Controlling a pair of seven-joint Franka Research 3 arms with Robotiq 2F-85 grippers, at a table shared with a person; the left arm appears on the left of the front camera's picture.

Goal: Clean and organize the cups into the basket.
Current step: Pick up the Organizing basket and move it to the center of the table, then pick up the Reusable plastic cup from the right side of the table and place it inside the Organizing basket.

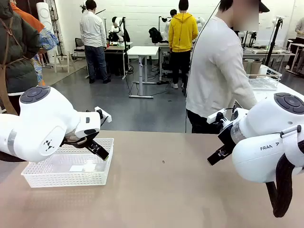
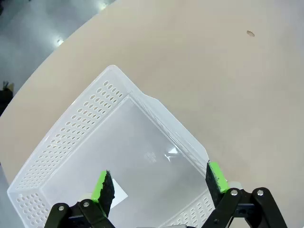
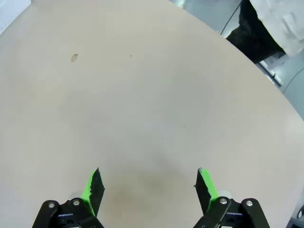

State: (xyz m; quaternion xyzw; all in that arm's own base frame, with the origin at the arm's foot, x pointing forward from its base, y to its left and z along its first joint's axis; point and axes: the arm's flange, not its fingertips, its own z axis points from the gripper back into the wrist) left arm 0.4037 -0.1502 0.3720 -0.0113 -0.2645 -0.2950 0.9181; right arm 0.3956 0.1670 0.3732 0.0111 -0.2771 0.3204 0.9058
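The white perforated basket (image 1: 66,183) sits on the table at the left, holding just a small white label. My left gripper (image 1: 98,150) hangs open above its right end; in the left wrist view the basket (image 2: 80,128) lies under the open left gripper (image 2: 159,183), nothing between the green pads. My right gripper (image 1: 216,156) hovers open over bare table at the right, and the right wrist view has the gripper (image 3: 149,185) above plain tabletop. Two brown cups (image 1: 255,68) seem to stand in a wire basket (image 1: 266,80) far right.
A person in a white top (image 1: 216,71) stands at the table's far edge, turned toward the wire basket. A small dark speck (image 1: 164,162) marks the tan tabletop near the middle. Other people and tables are farther back.
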